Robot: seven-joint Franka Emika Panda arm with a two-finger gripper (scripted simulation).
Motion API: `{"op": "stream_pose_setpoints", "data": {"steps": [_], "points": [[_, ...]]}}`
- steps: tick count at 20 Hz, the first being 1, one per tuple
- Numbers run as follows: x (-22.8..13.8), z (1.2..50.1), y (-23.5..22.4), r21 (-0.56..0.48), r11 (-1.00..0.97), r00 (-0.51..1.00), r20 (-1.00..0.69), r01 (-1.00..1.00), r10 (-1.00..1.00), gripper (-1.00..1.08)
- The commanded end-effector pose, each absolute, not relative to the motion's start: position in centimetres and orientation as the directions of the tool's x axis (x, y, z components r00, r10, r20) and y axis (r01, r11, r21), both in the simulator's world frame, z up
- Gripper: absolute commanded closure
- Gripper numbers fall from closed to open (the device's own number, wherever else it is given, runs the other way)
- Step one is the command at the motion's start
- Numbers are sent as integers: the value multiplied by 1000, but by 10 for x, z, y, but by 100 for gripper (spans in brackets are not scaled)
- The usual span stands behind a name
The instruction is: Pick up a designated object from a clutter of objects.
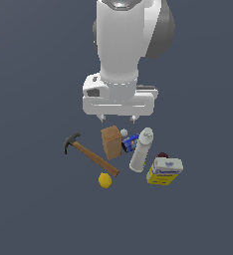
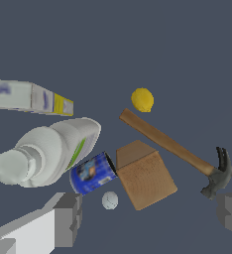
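Item, gripper [image 1: 118,118]: hanging above the cluster, jaws spread wide with nothing between them, fingertips clear of everything below. Item, small yellow lemon [image 1: 105,180]: the task's thing, at the near edge of the group in the exterior view, just beside the butt end of the hammer [image 1: 90,154] handle, with bare floor open around its other sides (the freest approach in the lot). The hammer lies flat, black head toward the exterior view's left, wooden handle running diagonally toward the lemon. Item, brown box [image 1: 111,142]: upright in the middle, close against the handle. Item, blue can [image 1: 130,143]: wedged between the brown box and the white bottle [image 1: 141,150], on its side in the wrist view; contents cannot be told. A small white ball [image 2: 109,200] sits just beside the can. The bottle is capped, standing upright. Item, yellow-and-white box [image 1: 164,171]: at the exterior view's right, near the bottle, closed. The grey floor [image 1: 34,209] is open on all sides of the cluster.
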State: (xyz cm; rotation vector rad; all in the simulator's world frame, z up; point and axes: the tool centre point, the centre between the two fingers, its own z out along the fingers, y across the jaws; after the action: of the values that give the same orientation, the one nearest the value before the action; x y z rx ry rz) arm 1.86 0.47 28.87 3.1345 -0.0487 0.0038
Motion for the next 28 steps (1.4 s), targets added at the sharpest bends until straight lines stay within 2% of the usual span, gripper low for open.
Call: {"op": "stream_pose_setpoints", "data": {"steps": [1, 7, 17, 28], "points": [[27, 280, 2, 5, -999, 999, 2, -45, -45, -92], [55, 247, -6, 1, -995, 995, 1, -95, -95, -92], [105, 166, -27, -2, -980, 980, 0, -199, -199, -92], [130, 95, -45, -1, -961, 961, 0, -276, -276, -92]]}}
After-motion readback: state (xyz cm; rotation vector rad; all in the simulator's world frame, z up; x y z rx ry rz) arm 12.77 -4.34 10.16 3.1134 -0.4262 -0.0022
